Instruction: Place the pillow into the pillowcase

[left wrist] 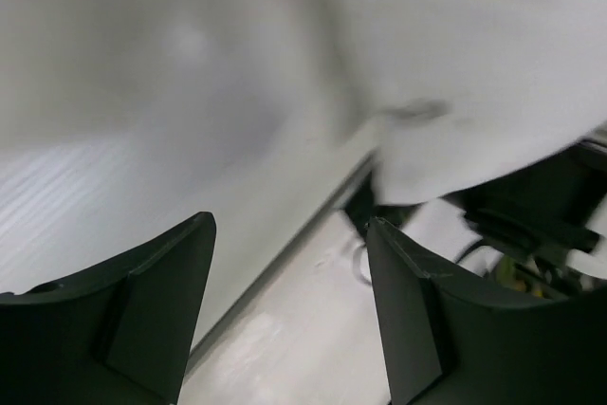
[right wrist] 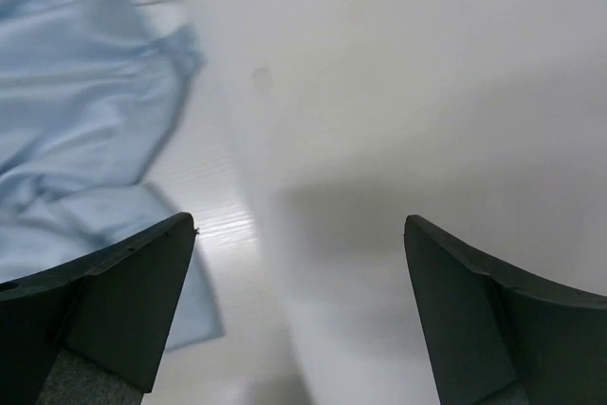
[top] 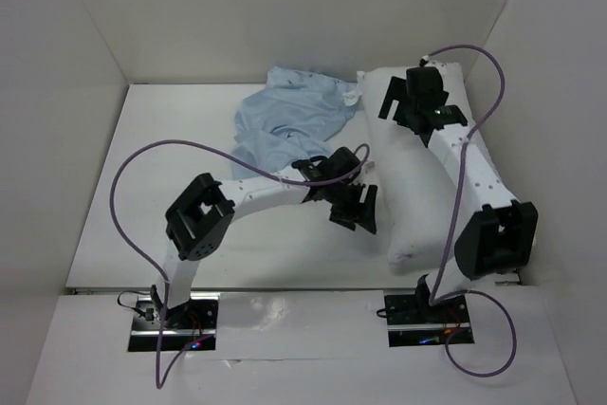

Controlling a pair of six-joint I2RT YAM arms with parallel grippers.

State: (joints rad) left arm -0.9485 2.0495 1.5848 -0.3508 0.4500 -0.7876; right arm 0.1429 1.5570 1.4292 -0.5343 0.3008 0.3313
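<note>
The plump white pillow (top: 417, 196) lies lengthwise along the right side of the table. It also shows in the right wrist view (right wrist: 436, 92) and the left wrist view (left wrist: 474, 64). The pale blue pillowcase (top: 289, 116) lies crumpled at the back centre, beside the pillow's far end, and fills the left of the right wrist view (right wrist: 76, 92). My left gripper (top: 358, 213) is open and empty by the pillow's left edge; its jaws (left wrist: 290, 219) hold nothing. My right gripper (top: 403, 109) is open and empty above the pillow's far left edge (right wrist: 300, 219).
White walls enclose the table (top: 161, 168) at the back and both sides. The table's near edge (left wrist: 285, 253) and the right arm's base (left wrist: 531, 225) show in the left wrist view. Purple cables loop over both arms.
</note>
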